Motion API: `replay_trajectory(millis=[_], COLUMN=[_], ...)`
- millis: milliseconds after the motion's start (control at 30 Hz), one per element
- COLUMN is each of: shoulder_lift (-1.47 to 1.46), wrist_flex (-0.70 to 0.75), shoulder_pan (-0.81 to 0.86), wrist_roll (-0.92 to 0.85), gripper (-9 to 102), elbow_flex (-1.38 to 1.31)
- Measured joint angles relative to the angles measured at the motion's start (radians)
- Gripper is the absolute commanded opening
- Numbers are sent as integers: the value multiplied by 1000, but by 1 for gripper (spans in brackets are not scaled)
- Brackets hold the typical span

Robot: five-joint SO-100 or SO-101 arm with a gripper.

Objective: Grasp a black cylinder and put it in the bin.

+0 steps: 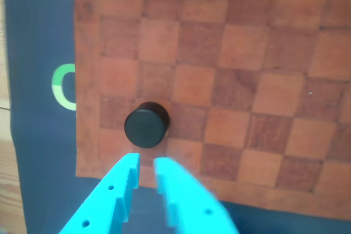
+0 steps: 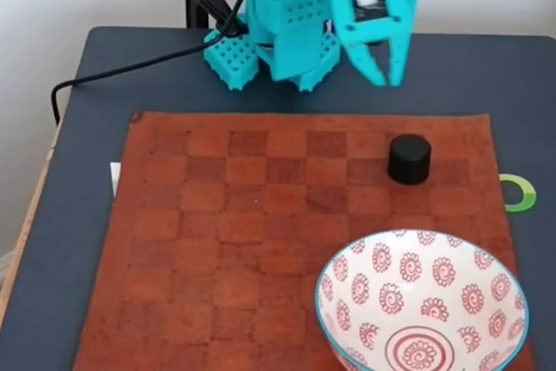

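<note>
— Where's the short matte black cylinder (image 2: 409, 159)?

— Upright on the brown checkered leather mat (image 2: 261, 241), near the mat's far right edge in the fixed view, well apart from the white ceramic bowl with red flower motifs and blue rim (image 2: 423, 301) at the near right corner.

— And the turquoise two-finger tool (image 2: 383, 78)?

— Closed, jaws together and holding nothing, raised over the dark worktop (image 2: 78, 206) behind the mat. In the other view its fingertips (image 1: 133, 163) sit just short of the cylinder (image 1: 146, 125).

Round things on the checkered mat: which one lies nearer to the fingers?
The black cylinder, small and plain, near the mat's far edge; the patterned bowl sits at the near edge.
</note>
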Motion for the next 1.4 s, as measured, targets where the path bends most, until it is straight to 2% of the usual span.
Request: replay_trajectory(millis=[267, 433, 700, 1400], shoulder_lift=[-206, -305, -407, -672], wrist_flex=[-6, -94, -189, -244], shoulder_pan=[-127, -158, -172, -206], wrist_roll=[57, 57, 57, 55], gripper=[21, 27, 27, 26], elbow_flex=[-89, -95, -95, -95])
